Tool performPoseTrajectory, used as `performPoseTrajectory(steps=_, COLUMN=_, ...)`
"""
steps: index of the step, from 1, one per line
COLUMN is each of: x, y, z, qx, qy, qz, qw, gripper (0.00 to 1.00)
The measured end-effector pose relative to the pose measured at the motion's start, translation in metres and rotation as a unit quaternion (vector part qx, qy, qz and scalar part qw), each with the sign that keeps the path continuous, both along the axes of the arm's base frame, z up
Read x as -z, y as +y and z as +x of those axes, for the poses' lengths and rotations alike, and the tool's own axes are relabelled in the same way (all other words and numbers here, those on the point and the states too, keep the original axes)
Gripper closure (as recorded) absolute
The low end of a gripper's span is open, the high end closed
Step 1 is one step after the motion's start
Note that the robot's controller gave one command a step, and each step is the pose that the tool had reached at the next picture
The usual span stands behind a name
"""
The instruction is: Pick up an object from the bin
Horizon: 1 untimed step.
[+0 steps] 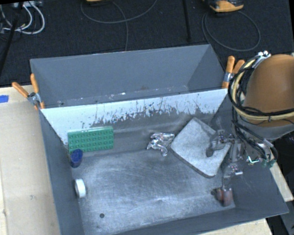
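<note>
My gripper [228, 157] hangs low at the right side of the bin, over the right edge of a flat grey speckled slab [194, 147] that leans against the right wall. Just left of the slab, in the middle of the bin, lies a crumpled piece of silver foil [160, 141]. A small brownish piece [224, 196] sits directly below the gripper near the front right corner. Whether it is loose or part of the gripper I cannot tell.
A green studded plate [91, 140] lies at the back left, with a small blue cap [76, 159] in front of it. A small white ring [80, 188] sits near the left wall. The arm with its orange cover and cables stands beyond the right rim.
</note>
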<state>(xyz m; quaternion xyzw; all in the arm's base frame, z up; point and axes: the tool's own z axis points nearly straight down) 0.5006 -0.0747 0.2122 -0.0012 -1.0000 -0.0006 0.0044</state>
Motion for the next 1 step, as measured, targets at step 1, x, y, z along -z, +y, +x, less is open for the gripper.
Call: performPoseTrajectory(steps=1, x=0.142, y=-0.0252, z=0.0416, qx=0.119, qy=0.0008, qz=0.003, qw=0.9929, gripper=0.0)
